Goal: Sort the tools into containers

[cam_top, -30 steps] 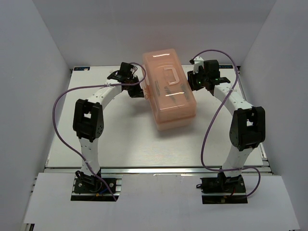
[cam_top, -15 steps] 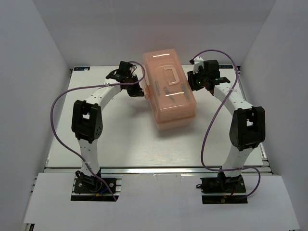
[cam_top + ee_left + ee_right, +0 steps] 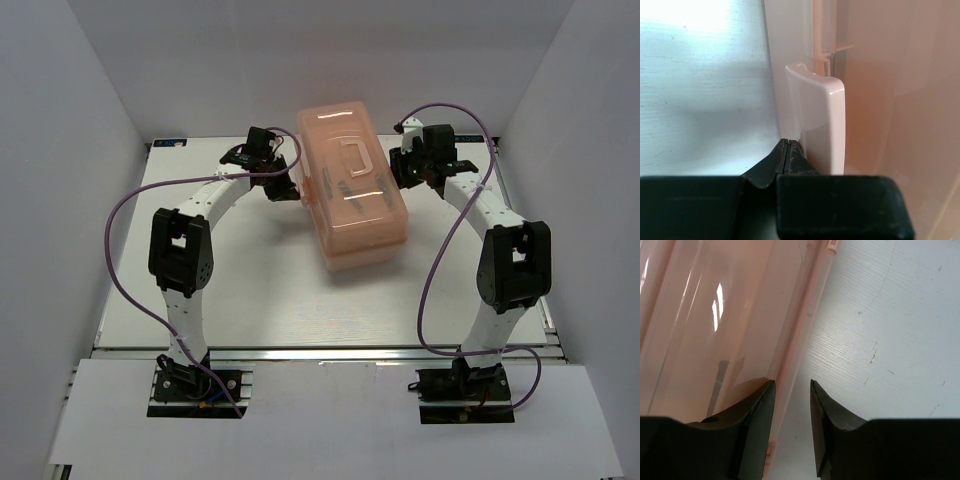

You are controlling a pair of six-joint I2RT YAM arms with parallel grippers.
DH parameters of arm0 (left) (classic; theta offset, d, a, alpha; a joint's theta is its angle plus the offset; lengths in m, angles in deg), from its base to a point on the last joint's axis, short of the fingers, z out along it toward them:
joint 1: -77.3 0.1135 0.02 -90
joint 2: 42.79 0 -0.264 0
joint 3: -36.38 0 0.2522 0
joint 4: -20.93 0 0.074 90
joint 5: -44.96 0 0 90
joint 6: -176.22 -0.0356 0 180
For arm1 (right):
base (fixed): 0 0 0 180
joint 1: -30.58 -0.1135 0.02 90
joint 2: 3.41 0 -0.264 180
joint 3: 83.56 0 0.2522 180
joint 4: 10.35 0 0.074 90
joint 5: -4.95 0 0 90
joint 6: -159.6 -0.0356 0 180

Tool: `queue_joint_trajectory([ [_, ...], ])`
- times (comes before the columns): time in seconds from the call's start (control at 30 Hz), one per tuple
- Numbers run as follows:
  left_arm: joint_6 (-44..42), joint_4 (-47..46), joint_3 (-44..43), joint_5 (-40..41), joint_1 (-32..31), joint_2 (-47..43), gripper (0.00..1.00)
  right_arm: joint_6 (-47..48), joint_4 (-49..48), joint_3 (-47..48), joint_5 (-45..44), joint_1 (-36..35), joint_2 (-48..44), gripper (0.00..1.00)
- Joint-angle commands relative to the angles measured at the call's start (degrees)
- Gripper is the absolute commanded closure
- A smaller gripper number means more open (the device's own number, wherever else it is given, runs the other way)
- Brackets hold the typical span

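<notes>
The salmon-pink toolbox (image 3: 356, 195) stands shut at the table's middle back, so its containers are hidden under the lid. The tools do not show plainly; a dim dark strip (image 3: 717, 385) shows through the translucent wall. My left gripper (image 3: 290, 190) is at the box's left side, shut and holding nothing. Its tips (image 3: 788, 143) are above the table beside the pale latch (image 3: 817, 115). On the box's right side my right gripper (image 3: 405, 178) is open. Its jaws (image 3: 792, 385) straddle the box's rim (image 3: 790, 360), with a gap at the outer finger.
The lid carries a handle (image 3: 352, 158) on top. White enclosure walls stand on three sides of the table (image 3: 250, 290). Purple cables loop from both arms. The box wall (image 3: 890, 100) fills the right of the left wrist view.
</notes>
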Motion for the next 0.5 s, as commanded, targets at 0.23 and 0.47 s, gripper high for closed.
queue_joint_trajectory([
  [0.23,3.15,-8.80,-2.65,-6.90,-3.32,-7.90,1.00,-0.42,2.61,1.49,6.76,-4.30,0.54,0.59],
  [0.47,4.03,-10.56,-1.06,-8.83,-3.41,-7.46,1.00,-0.42,2.61,1.75,6.68,-4.30,0.72,0.59],
])
